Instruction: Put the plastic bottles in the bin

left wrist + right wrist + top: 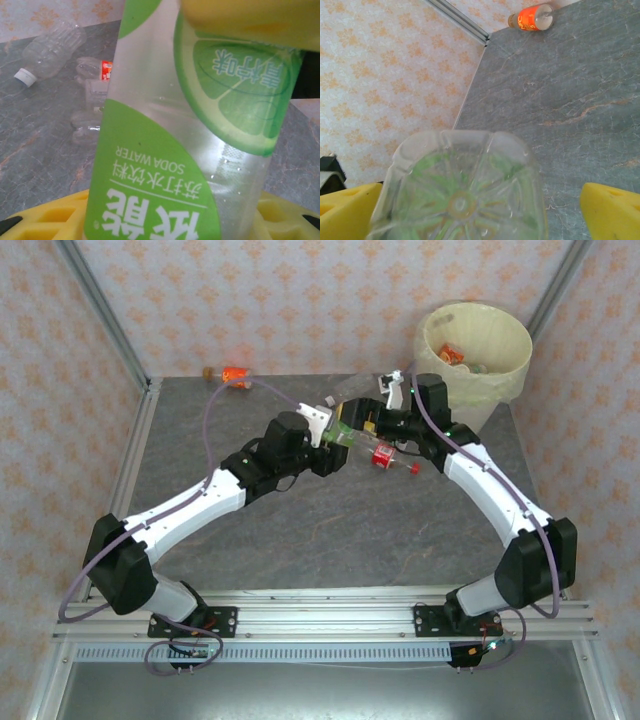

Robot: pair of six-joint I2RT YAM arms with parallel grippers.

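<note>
A clear plastic bottle with a green soda-water label (150, 190) is held above the table, and my left gripper (200, 120) is shut on it, yellow pads on either side. In the top view that bottle (346, 429) hangs between both grippers at mid-table. My right gripper (480, 210) is open around the bottle's base (462, 195), with a gap at its right fingertip (612, 210). The bin (505, 335), cream with a yellowish bag, stands at the back right with bottles inside. An orange-labelled bottle (235, 374) (532, 17) lies by the back wall.
A red-labelled bottle (385, 458) lies on the table under the grippers. The left wrist view shows a clear bottle with a white cap (47, 52) and a crushed one with a red label (95, 90) lying on the grey table (300, 540). Metal frame posts stand at the back corners.
</note>
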